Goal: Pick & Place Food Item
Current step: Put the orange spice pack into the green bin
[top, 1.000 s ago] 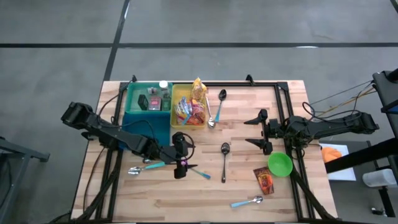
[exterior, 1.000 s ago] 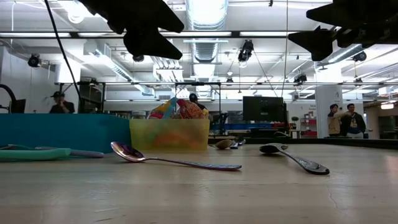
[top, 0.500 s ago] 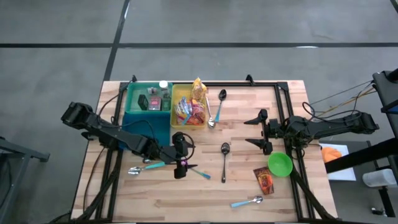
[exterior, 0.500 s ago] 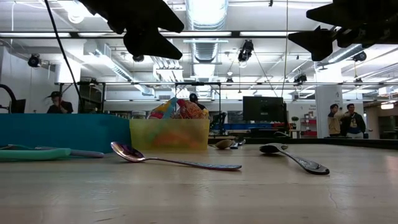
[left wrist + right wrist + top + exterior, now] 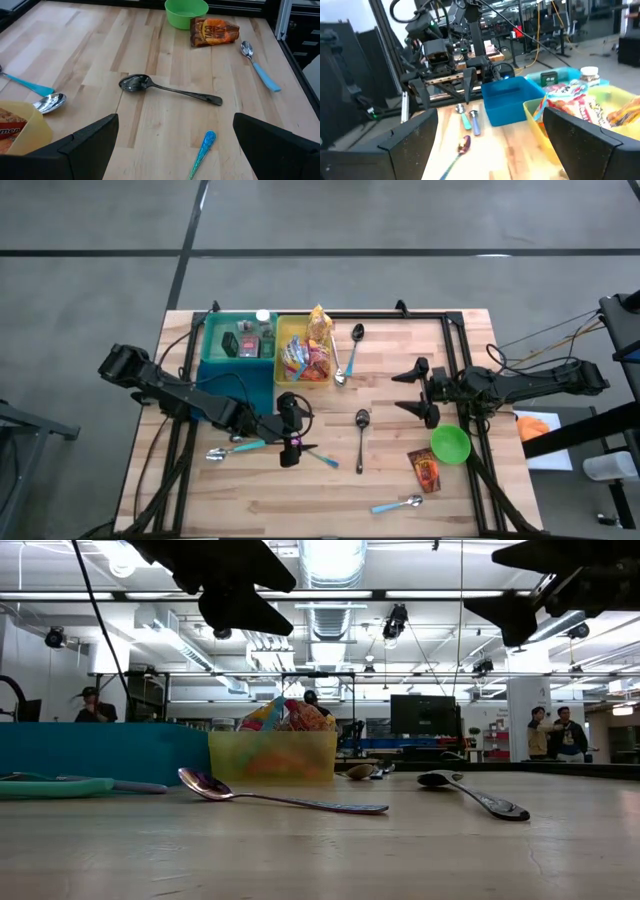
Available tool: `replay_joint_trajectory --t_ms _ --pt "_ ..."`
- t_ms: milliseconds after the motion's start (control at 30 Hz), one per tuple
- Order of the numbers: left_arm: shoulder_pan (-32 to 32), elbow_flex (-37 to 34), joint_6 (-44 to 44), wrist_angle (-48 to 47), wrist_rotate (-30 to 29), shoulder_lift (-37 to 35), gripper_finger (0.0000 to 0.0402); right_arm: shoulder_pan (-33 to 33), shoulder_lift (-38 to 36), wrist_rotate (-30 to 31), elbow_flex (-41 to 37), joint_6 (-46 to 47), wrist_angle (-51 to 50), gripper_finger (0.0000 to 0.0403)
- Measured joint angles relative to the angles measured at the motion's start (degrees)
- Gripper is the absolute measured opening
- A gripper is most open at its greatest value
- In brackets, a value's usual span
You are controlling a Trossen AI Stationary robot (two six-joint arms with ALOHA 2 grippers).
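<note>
The food item, a brown and orange snack packet (image 5: 425, 470) (image 5: 214, 32), lies flat on the table at the near right, beside a green bowl (image 5: 450, 444) (image 5: 186, 12). My left gripper (image 5: 298, 430) (image 5: 175, 117) hovers open above the middle of the table, left of a black spoon (image 5: 361, 435) (image 5: 167, 90). My right gripper (image 5: 405, 391) (image 5: 489, 115) hangs open over the right half, pointing level toward the left, far of the bowl and packet. Neither holds anything.
A yellow bin (image 5: 305, 350) full of snack packets, a teal bin (image 5: 238, 340) and a blue bin (image 5: 238, 388) stand at the far left. Spoons lie scattered: one by the yellow bin (image 5: 350, 352), a blue-handled one (image 5: 398, 504) near the front, a teal one (image 5: 235, 448) at left.
My right gripper has rolled a little about the line it points along, staying in place and open. Nothing on the table has moved.
</note>
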Motion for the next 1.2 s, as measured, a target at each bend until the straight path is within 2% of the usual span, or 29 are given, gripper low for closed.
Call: replay_joint_trajectory --t_ms 167,333,500,633,733,900,1200 --pt "0.0 0.0 0.0 0.01 0.0 0.0 0.0395 0.01 0.0 0.28 0.0 1.42 0.07 0.0359" --pt "0.0 0.0 0.0 0.01 0.0 0.0 0.0395 0.17 0.02 3.12 0.61 3.65 1.28 0.0359" --pt "0.0 0.0 0.0 0.01 0.0 0.0 0.0395 2.29 2.96 6.73 4.15 6.56 -8.33 0.0359" --pt "0.0 0.0 0.01 0.02 0.0 0.0 0.0395 6.57 7.64 12.8 11.19 10.52 -17.93 0.0359" --pt "0.0 0.0 0.0 0.0 0.0 0.0 0.0395 10.52 12.08 16.38 19.08 17.58 -32.04 0.0359" --pt "0.0 0.0 0.0 0.01 0.0 0.0 0.0395 16.72 21.87 18.54 31.94 34.24 -54.45 0.0359" --pt "0.0 0.0 0.0 0.0 0.0 0.0 0.0395 27.08 38.35 15.69 50.24 66.71 -80.8 0.0359"
